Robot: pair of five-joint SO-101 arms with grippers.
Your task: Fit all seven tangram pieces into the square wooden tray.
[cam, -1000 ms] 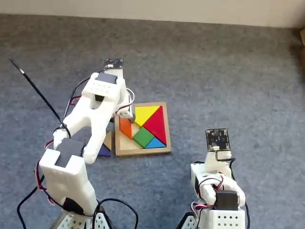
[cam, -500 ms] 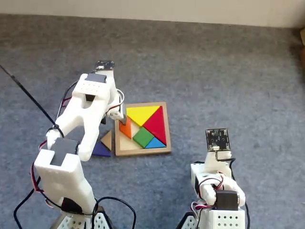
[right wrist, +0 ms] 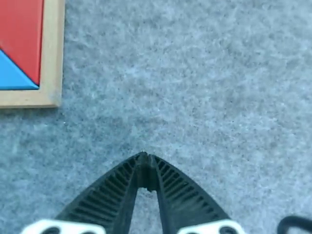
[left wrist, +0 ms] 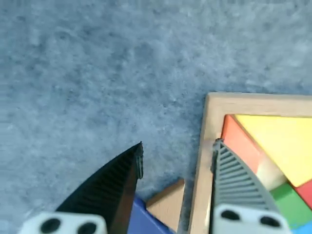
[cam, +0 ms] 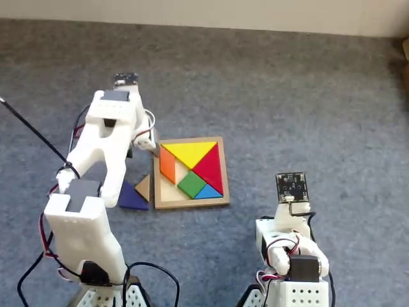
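Five pieces [cam: 192, 183] are seated in the square wooden tray [cam: 190, 204]; a dark blue triangle [cam: 133, 197] and a tan triangle [cam: 144, 187] are left just outside it. Fingers of the left gripper [left wrist: 178, 144] are spread and empty; those of the right gripper [right wrist: 145, 156] are closed on nothing.

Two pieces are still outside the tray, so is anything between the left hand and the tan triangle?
Nothing visible does. The left hand is open, and the tan triangle lies uncovered on the carpet between its fingers, beside the wooden tray.
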